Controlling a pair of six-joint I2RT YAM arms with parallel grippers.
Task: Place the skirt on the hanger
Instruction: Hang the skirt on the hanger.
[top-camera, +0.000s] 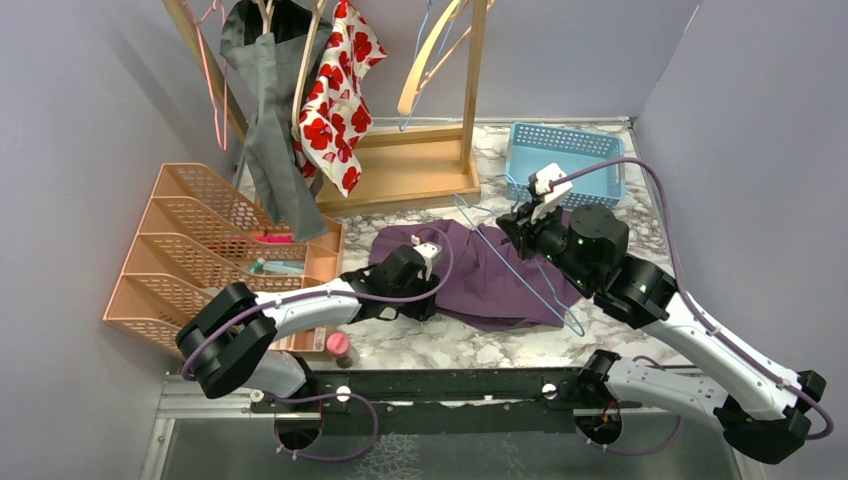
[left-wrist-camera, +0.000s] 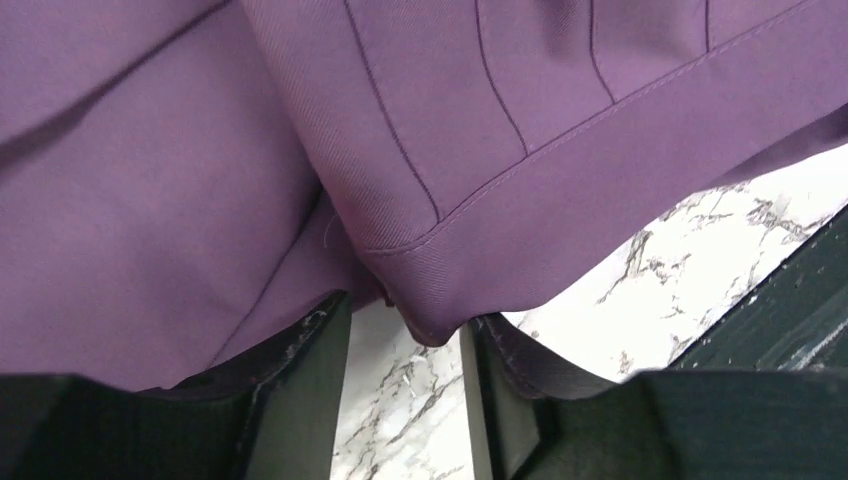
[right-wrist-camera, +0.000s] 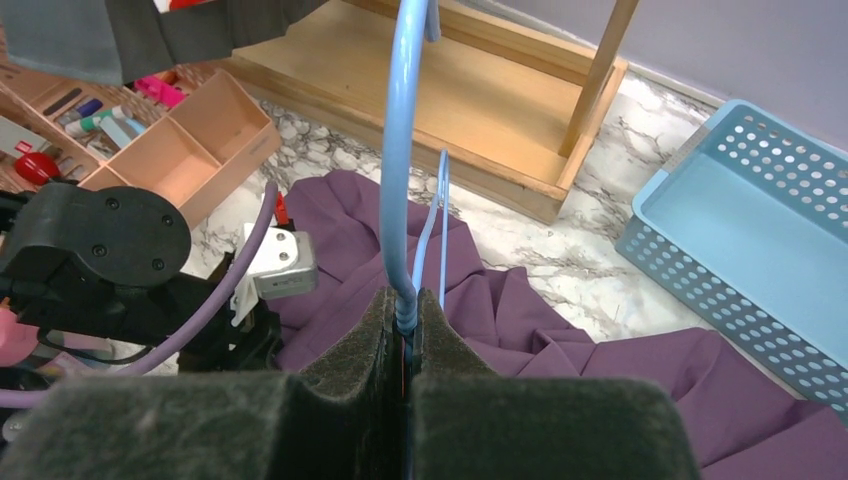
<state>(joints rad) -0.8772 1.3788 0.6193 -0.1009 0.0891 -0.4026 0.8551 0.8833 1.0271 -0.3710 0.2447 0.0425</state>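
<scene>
— Two arms meet over one purple skirt (top-camera: 490, 285) at centre frame in the overhead view. Where is the hanger (top-camera: 530, 285)?
— Slanted across the skirt, a thin blue wire with its upper end at the right gripper (top-camera: 512, 225), just right of centre. The left gripper (top-camera: 422, 300) sits at the skirt's left edge. The skirt lies crumpled on the marble table (top-camera: 450, 345), below the wooden rack (top-camera: 400, 170) and lower left of the blue basket (top-camera: 565, 150).
— And the left wrist view?
— Skirt (left-wrist-camera: 300, 150) fills the upper frame. At the bottom, the left gripper (left-wrist-camera: 405, 400) has its jaws apart, with marble showing in the gap. A hemmed fold dips down between the fingers (left-wrist-camera: 300, 400), unsqueezed.
— The right wrist view?
— Bottom centre, the right gripper (right-wrist-camera: 405, 360) is pressed together, pinching the hanger (right-wrist-camera: 397, 180), whose wire rises up the middle of the frame. The skirt (right-wrist-camera: 520, 300) spreads behind it, with the basket (right-wrist-camera: 740, 220) at right.
</scene>
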